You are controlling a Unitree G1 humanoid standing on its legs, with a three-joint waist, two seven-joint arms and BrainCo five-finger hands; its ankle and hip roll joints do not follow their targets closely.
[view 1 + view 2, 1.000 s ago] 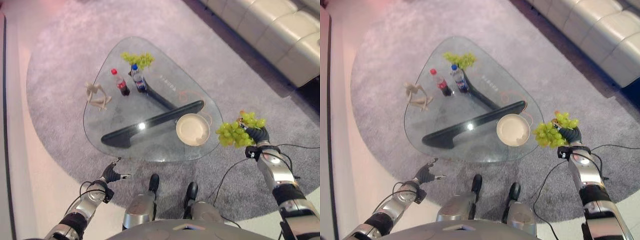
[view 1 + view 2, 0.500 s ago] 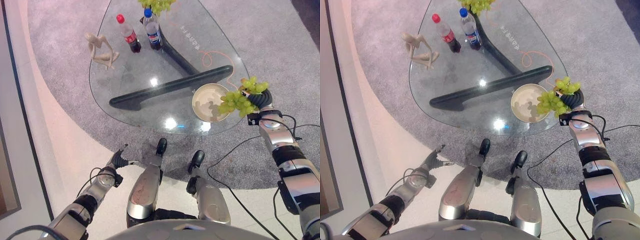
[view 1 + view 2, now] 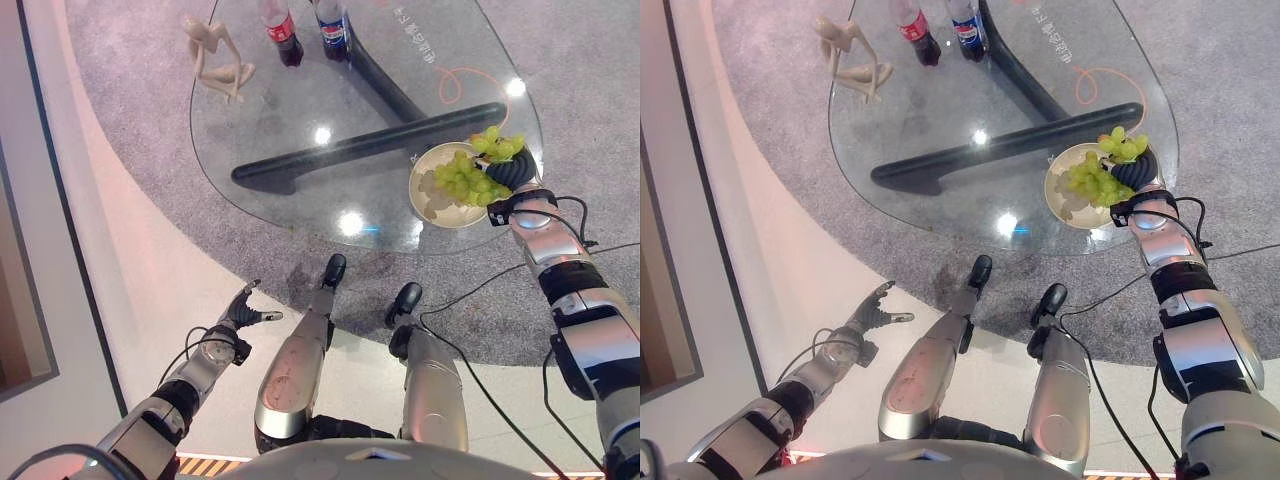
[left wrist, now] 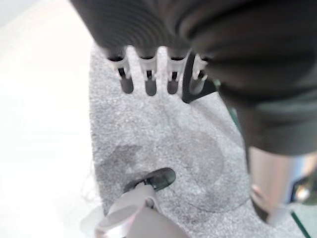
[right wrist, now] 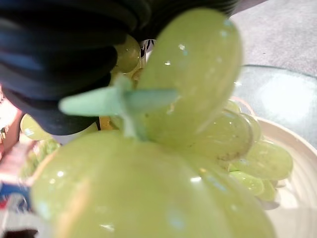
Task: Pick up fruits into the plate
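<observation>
A bunch of green grapes (image 3: 462, 175) hangs over the cream plate (image 3: 428, 203), which sits at the right corner of the glass table (image 3: 280, 120). My right hand (image 3: 511, 171) is shut on the bunch from the plate's right side. In the right wrist view the grapes (image 5: 188, 124) sit right in front of the hand's dark cover, with the plate's rim (image 5: 297, 193) just beyond. My left hand (image 3: 243, 311) is open with straight fingers (image 4: 148, 82), low at my left side over the floor, away from the table.
Two bottles, red-capped (image 3: 283, 22) and blue-labelled (image 3: 333, 24), and a beige figurine (image 3: 218, 58) stand at the table's far side. The table's dark base (image 3: 360, 150) shows through the glass. Grey carpet (image 3: 600, 90) surrounds the table.
The camera has tilted down, shifting the whole picture. My right hand has carried the grapes left from beside the table to over the plate. The left hand has stayed low.
</observation>
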